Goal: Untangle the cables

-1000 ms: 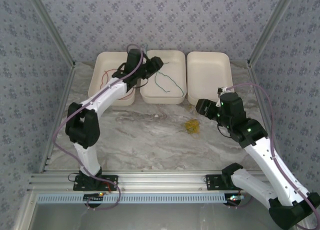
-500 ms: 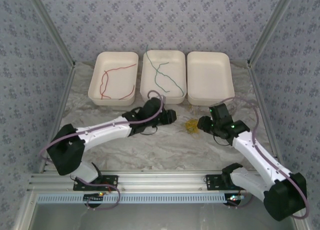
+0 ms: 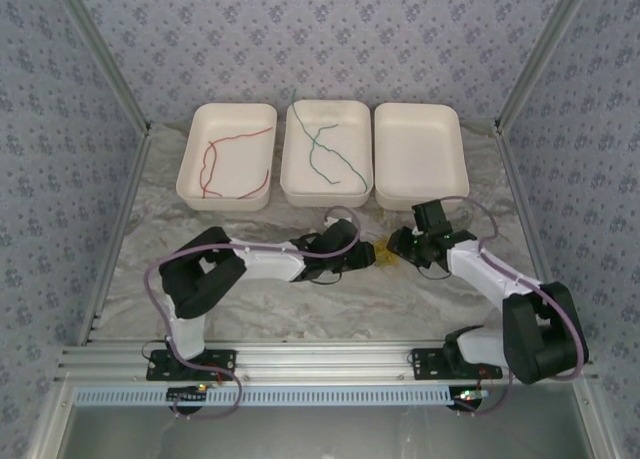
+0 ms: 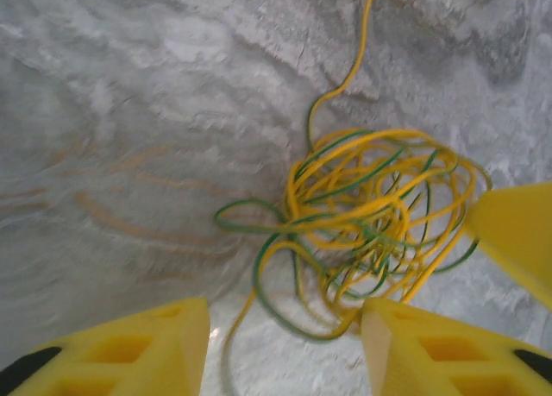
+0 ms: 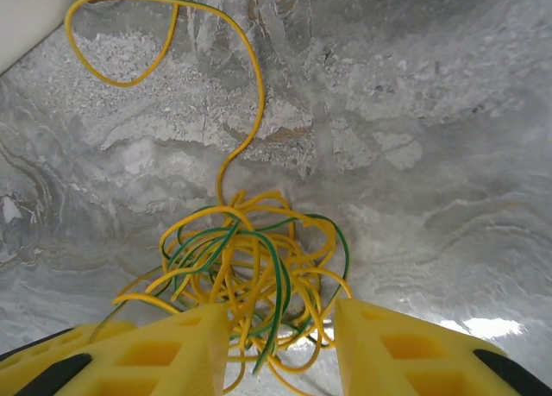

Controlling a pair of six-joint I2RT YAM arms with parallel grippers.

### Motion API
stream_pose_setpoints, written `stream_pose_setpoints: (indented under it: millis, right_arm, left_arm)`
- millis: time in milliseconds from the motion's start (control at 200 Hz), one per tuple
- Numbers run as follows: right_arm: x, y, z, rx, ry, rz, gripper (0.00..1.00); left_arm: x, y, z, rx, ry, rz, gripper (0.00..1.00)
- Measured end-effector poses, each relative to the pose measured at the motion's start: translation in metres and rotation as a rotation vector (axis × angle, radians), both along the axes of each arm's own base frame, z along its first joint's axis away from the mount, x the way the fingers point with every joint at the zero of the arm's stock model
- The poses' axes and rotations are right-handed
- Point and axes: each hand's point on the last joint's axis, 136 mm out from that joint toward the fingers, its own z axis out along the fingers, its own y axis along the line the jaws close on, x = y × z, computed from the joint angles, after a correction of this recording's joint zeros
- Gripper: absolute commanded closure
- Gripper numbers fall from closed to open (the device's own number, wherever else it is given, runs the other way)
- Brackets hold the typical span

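Left gripper (image 4: 285, 327) and right gripper (image 5: 280, 323) stand parted, holding nothing; they are closing at 9 and 3 o'clock of the yellow-green cable tangle (image 4: 373, 210)

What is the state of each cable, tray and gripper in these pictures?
red cable, untangled, alone in the left tray.
green cable, untangled, alone in the middle tray.
yellow-green tangle, knotted, on the table.
right tray, empty.
left gripper, open, at the tangle.
right gripper, open, strands between its fingers.

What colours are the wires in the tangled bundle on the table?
The tangled wire bundle is yellow and green, clearest in the left wrist view.
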Motion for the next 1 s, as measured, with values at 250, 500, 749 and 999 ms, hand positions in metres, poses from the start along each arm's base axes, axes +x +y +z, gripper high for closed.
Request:
stream_pose_setpoints:
  millis: [250,500,749,999]
  right_arm:
    - [0.008,0.005,-0.007,0.03,0.007,-0.009,1.0]
    - [0.012,0.0,0.089,0.06,-0.256,-0.01,1.0]
    - [0.016,0.006,0.22,0.123,-0.537,0.024,1.0]
    - [0.014,-0.01,0.234,0.047,-0.544,-0.013,1.0]
  left_arm:
    - [0.021,-0.006,0.008,-0.073,-0.033,0.043,1.0]
    - [0.017,0.035,0.072,-0.051,-0.168,0.08,1.0]
    - [0.014,0.092,0.226,-0.146,-0.444,0.142,1.0]
    - [0.017,0.186,0.262,-0.041,-0.535,0.311,1.0]
